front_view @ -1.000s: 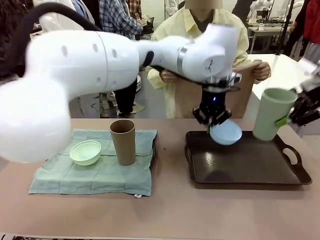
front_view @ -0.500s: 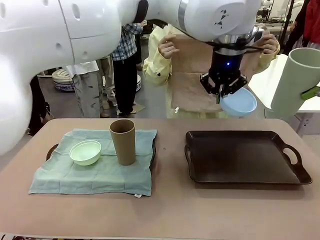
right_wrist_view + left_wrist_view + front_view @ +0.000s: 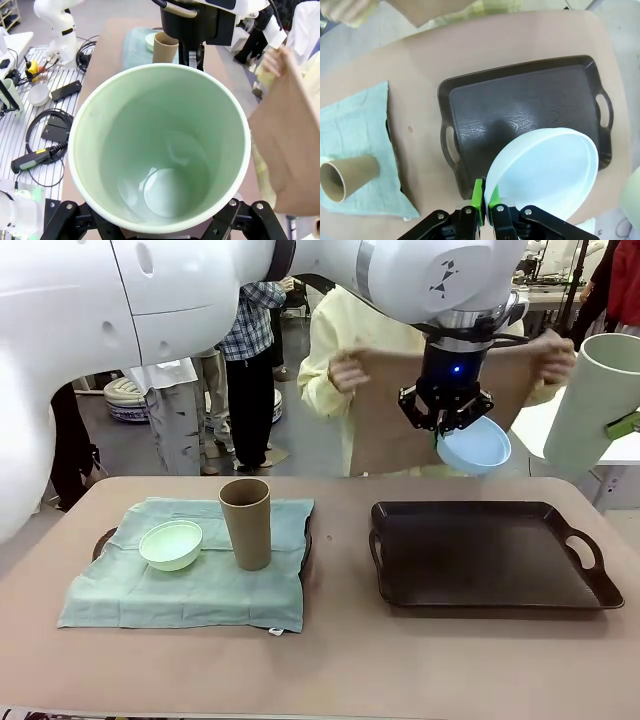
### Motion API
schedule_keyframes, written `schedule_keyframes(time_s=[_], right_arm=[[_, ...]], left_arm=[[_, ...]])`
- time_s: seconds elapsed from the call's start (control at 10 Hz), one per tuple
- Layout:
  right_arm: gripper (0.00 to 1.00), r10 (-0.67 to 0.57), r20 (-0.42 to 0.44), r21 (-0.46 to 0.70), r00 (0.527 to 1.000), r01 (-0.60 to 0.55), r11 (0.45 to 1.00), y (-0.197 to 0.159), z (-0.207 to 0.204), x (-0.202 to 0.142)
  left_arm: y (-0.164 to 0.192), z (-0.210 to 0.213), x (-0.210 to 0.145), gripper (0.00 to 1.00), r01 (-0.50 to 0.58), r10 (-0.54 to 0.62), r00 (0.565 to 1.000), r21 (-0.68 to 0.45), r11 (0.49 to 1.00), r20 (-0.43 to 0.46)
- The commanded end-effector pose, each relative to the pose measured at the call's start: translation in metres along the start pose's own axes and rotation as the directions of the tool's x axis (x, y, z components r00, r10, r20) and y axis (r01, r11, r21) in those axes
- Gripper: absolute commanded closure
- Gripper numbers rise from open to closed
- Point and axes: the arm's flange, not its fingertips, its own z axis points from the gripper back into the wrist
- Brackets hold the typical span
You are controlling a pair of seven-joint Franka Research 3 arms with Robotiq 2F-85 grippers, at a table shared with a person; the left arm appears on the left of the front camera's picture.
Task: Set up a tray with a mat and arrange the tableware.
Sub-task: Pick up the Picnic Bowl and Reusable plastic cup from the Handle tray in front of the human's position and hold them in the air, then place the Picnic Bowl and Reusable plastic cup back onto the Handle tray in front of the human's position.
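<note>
Upper right: left pincer (image 3: 447,430) pinches the light blue bowl (image 3: 474,445) by its rim above the dark tray (image 3: 495,595); right pincer (image 3: 624,426) grips the sage green cup (image 3: 600,405).

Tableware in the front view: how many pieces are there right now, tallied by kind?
Bowls: 2 (mint green bowl, light blue bowl)
Cups: 2 (tan cup, sage green cup)
Total: 4
</note>
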Motion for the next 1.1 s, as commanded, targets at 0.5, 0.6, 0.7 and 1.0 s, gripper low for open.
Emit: schedule_keyframes(time_s=[0.5,0.6,0.7,1.0], right_arm=[[0.73,0.006,-0.004,-0.003,1.000,-0.006,1.000,-0.0014,-0.0004,0.0005],[0.73,0.006,-0.004,-0.003,1.000,-0.006,1.000,-0.0014,-0.0004,0.0005],[0.73,0.006,-0.004,-0.003,1.000,-0.006,1.000,-0.0014,-0.0004,0.0005],[0.73,0.006,-0.004,-0.003,1.000,-0.006,1.000,-0.0014,-0.0004,0.0005]], left_arm=[[-0.0003,0.0035,0.0041,1.00,0.012,-0.012,1.000,-0.017,1.000,-0.003],[-0.0003,0.0035,0.0041,1.00,0.012,-0.012,1.000,-0.017,1.000,-0.003],[-0.0003,0.0035,0.0041,1.00,0.012,-0.012,1.000,-0.017,1.000,-0.003],[-0.0003,0.0035,0.0041,1.00,0.012,-0.012,1.000,-0.017,1.000,-0.003]])
